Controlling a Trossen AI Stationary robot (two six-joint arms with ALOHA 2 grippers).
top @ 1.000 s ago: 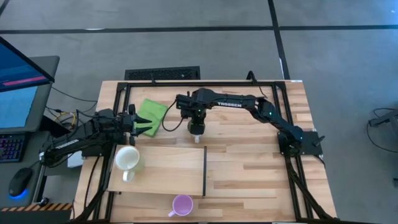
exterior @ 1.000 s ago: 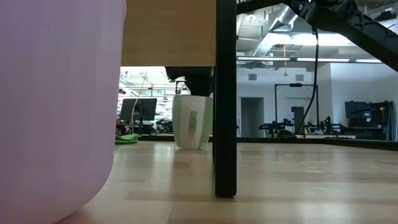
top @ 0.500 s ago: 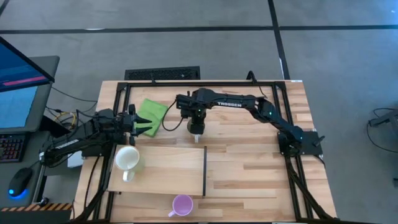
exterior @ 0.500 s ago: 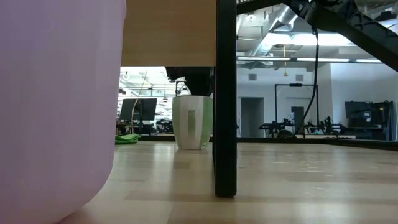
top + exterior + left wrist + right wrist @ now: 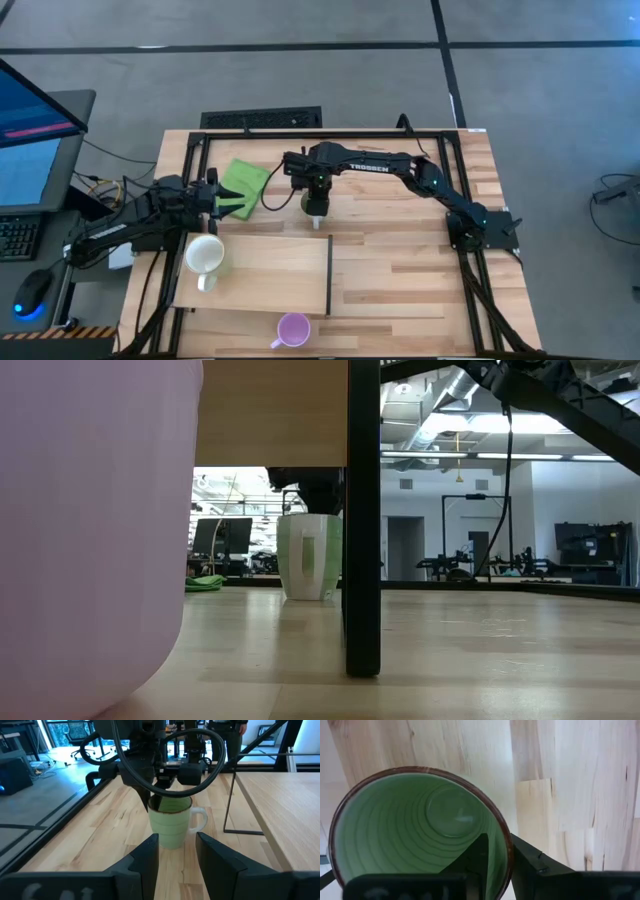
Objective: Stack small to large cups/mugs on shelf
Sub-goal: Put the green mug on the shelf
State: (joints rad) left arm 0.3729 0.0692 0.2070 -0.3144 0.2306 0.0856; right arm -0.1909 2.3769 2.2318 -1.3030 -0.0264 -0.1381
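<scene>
The green mug [image 5: 315,207] stands upright on the tabletop just beyond the shelf's far edge; it also shows in the left wrist view [image 5: 171,822] and the low view [image 5: 310,556]. My right gripper [image 5: 315,198] is above it, part open around its rim. The white mug [image 5: 205,255] stands on the pale shelf board [image 5: 265,275] at its left end. The light purple mug [image 5: 293,328] stands on the table near the front edge. My left gripper [image 5: 232,200] is open and empty, left of the green mug. My right gripper straddles the green mug's rim [image 5: 508,851] without gripping it, on the side away from the handle [image 5: 201,818]. One finger [image 5: 479,856] is inside the mug and one [image 5: 532,862] is outside. The fingers come from above, pointing down. The mug stands upright with its base on the table.
A folded green cloth [image 5: 245,180] lies at the far left, beside my left gripper. The shelf has a dark strip [image 5: 330,275] along its right edge, which shows as a dark upright in the low view [image 5: 362,520]. The purple mug fills the low view's left [image 5: 90,540].
</scene>
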